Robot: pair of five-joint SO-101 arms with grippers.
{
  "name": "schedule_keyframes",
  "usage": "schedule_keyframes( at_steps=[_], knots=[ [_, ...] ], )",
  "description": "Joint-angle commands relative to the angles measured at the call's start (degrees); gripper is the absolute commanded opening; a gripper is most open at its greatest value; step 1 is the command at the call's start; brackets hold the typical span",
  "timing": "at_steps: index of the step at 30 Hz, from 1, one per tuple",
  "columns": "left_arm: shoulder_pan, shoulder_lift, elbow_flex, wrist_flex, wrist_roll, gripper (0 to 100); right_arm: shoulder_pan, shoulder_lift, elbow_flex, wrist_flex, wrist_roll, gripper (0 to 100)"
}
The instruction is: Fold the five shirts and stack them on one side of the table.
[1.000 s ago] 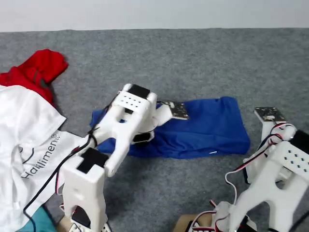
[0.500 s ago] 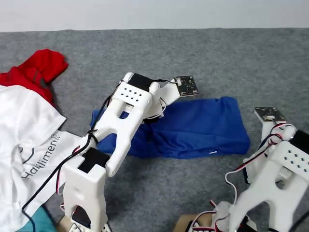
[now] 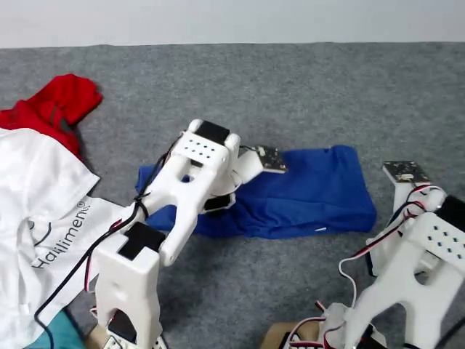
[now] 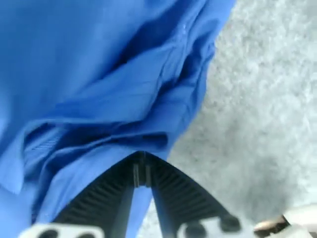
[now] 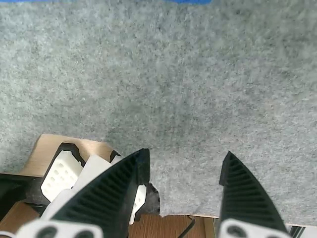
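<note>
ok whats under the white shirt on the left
A red shirt slips under the white shirt at its far edge, and teal fabric shows at its near edge. Anything else is covered.

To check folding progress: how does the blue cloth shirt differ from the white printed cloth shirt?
The blue cloth shirt lies mid-table in a narrow folded band; the white printed cloth shirt lies loose and rumpled at the table's side. The blue is plain; the white bears dark lettering. The left gripper, fingers shut, is over the blue shirt; none is near the white. Both rest on grey felt.

Overhead view and close left wrist view share the blue shirt (image 3: 312, 193).
</note>
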Motion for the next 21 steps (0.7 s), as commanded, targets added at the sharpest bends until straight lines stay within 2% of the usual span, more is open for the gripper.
schedule_keyframes(
  at_steps=[1,4,7,10,16,21],
  knots=[
    [0.88,1.58,0.04,-5.19,0.44,0,0.4,-1.27,-0.18,1.8,0.44,24.5],
    [1.76,4.22,-0.84,-10.55,0.79,0,0.4,-1.27,-0.18,1.8,0.44,24.5],
    [1.93,5.63,-3.56,-15.47,5.36,0,0.4,-1.27,-0.18,1.8,0.44,24.5],
    [2.02,6.77,-7.08,-17.23,6.86,0,0.4,-1.27,-0.18,1.71,0.44,24.5],
    [4.75,8.88,-9.19,-13.63,6.86,0,0.4,-1.27,-0.18,1.8,0.44,24.5],
    [4.84,4.66,-9.27,-8.26,6.77,0,0.4,-1.27,-0.18,1.8,0.44,24.5]
  ],
)
